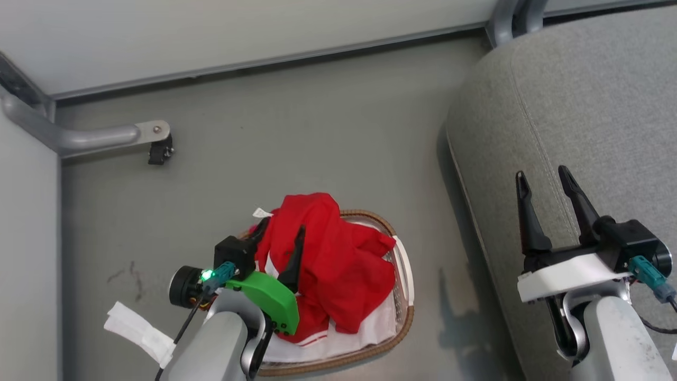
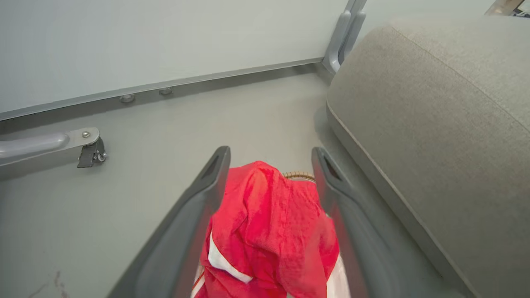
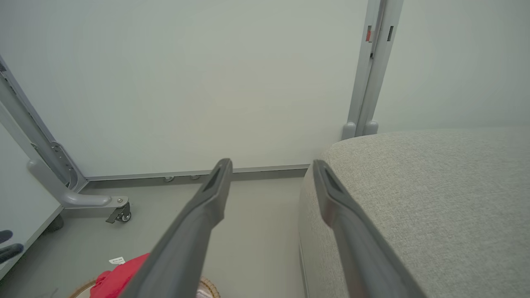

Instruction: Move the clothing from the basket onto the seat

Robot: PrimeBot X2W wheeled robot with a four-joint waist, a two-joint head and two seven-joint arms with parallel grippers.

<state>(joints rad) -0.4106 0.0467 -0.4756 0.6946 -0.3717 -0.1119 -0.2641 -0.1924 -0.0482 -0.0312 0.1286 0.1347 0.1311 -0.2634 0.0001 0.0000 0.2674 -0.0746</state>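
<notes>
As the clothing [image 1: 328, 264] looks soft and limp, better pinch its raised fold; left end effector [image 1: 282, 227] straddles it, spread; right end effector [image 1: 542, 172] spread, empty.

Wide-spread left claw [image 2: 270, 154] flanks clothing [image 2: 269, 231] beside the seat [image 2: 434, 124].

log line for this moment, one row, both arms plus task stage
left pincer open, astride clothing | clothing heaped in basket | right pincer open, empty, above seat edge | stage: pre-grasp
</notes>
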